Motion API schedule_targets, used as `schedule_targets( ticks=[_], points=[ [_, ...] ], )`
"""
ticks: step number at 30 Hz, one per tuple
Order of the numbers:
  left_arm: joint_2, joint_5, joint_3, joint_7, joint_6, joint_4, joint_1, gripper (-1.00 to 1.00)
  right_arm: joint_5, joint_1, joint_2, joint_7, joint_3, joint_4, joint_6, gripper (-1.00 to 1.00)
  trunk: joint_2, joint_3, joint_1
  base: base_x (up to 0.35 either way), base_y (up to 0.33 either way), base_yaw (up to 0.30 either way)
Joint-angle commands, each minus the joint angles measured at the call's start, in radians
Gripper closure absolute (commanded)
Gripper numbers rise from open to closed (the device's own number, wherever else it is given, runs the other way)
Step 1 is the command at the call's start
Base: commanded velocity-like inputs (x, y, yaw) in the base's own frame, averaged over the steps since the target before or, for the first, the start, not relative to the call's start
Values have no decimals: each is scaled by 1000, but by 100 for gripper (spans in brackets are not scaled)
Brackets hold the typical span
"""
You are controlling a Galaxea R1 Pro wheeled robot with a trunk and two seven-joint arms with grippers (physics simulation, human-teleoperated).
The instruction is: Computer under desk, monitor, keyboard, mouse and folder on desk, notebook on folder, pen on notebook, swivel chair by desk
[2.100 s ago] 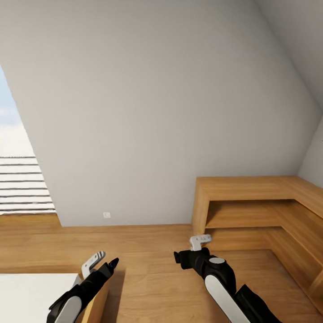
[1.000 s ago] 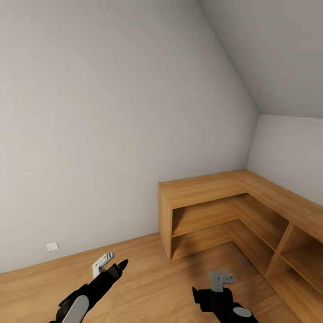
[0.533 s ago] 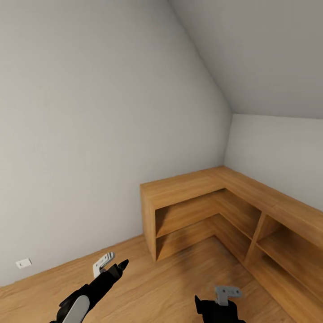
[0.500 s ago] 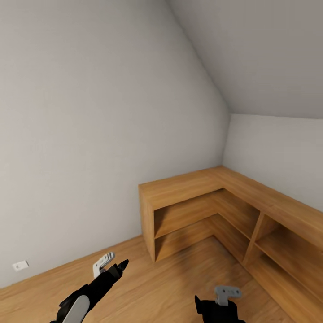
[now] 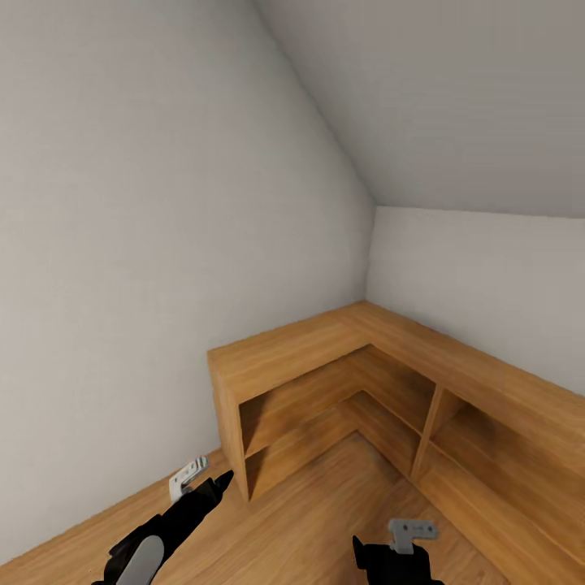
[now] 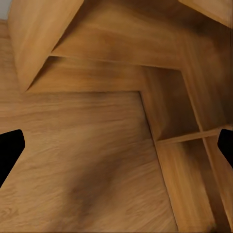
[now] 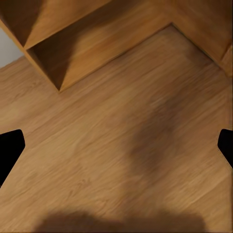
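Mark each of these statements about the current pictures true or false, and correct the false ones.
1. A low light-wood L-shaped shelf unit fits into the corner of the room. True.
2. The shelf compartments hold a blue folder. False: the compartments that show hold nothing.
3. The left gripper hangs above a wood-plank floor. True.
4. The right gripper grips a pen. False: in the right wrist view its fingertips stand wide apart with nothing between them.
5. The wall above the shelf is bright blue. False: the slanted wall and the other walls are plain pale grey.
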Motion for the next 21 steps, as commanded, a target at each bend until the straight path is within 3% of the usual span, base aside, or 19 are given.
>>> schedule_targets(
  ticks=[1,5,12,16,21],
  points=[
    [1,9,-2,9,1,-2,-1,-100,-6,-1,-1,-7,1,-2,2,-100,-1,-1,1,334,0,-299],
    [-1,4,-2,9,1,-2,-1,-100,-7,3,0,-7,2,-1,2,-100,-1,-1,1,286,0,-299],
    [-3,3,-4,5,4,-2,-1,-100,-9,12,1,-8,2,0,0,-100,-1,-1,1,74,0,-299],
    [-4,3,-39,6,45,18,-20,-100,-10,21,0,-7,1,3,-18,-100,-1,-1,1,14,0,-299],
    [-17,2,-68,9,91,101,-69,-100,-12,23,-8,-6,-2,6,-43,-100,-1,-1,1,4,0,-299]
  ],
)
